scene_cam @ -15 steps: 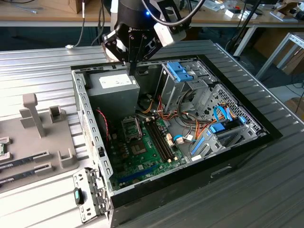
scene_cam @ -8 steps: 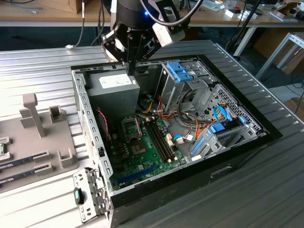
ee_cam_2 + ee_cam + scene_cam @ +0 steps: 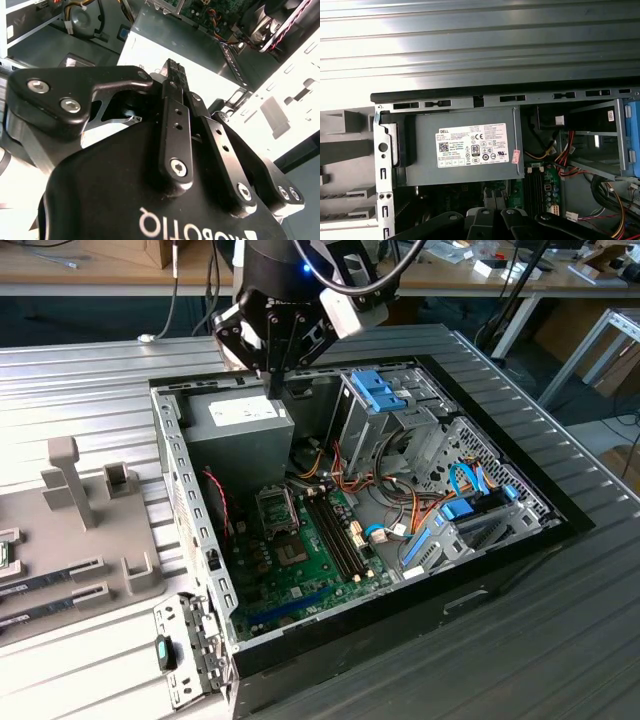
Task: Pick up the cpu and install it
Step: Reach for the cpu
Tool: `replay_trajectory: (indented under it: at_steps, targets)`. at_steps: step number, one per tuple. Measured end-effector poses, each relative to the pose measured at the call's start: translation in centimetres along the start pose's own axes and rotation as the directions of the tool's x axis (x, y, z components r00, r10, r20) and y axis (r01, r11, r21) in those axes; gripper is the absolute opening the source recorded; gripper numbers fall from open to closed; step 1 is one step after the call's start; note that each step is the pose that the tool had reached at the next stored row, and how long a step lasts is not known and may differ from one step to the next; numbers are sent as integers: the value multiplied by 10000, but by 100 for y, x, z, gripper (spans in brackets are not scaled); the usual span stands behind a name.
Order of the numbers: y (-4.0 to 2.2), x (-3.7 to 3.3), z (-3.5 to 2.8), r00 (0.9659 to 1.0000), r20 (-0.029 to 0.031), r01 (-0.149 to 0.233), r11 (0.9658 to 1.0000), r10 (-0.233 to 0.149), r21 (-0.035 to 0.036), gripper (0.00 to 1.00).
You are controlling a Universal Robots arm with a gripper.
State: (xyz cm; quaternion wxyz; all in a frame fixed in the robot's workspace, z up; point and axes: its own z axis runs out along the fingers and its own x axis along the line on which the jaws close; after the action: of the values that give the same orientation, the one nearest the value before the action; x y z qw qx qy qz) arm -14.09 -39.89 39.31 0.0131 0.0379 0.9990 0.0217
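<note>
My gripper (image 3: 272, 388) hangs with its fingers pointing down over the back corner of the open computer case (image 3: 520, 475), just above the grey power supply box (image 3: 240, 430). In the second wrist view the two black fingers meet at their tips, so the gripper (image 3: 174, 67) is shut with nothing visible between them. The cpu is out of view. The silvery socket frame (image 3: 277, 508) sits on the green motherboard (image 3: 300, 570), well below the gripper and nearer the case front. In the first wrist view the labelled power supply box (image 3: 465, 147) lies straight below the wrist.
A small dark-grey chip (image 3: 292, 555) and long memory slots (image 3: 335, 535) lie beside the socket. Drive cages with blue clips (image 3: 380, 390) and bundles of orange and red cables (image 3: 420, 510) crowd the exterior view's right. A grey parts fixture (image 3: 90, 510) stands outside the case at the exterior view's left.
</note>
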Motion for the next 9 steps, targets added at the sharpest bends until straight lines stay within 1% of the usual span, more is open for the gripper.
replay_trajectory:
  at_steps: [9]
  targets:
    - [-2, 20, 0, 10000, 0, 2, 10000, -2, 0, 11]
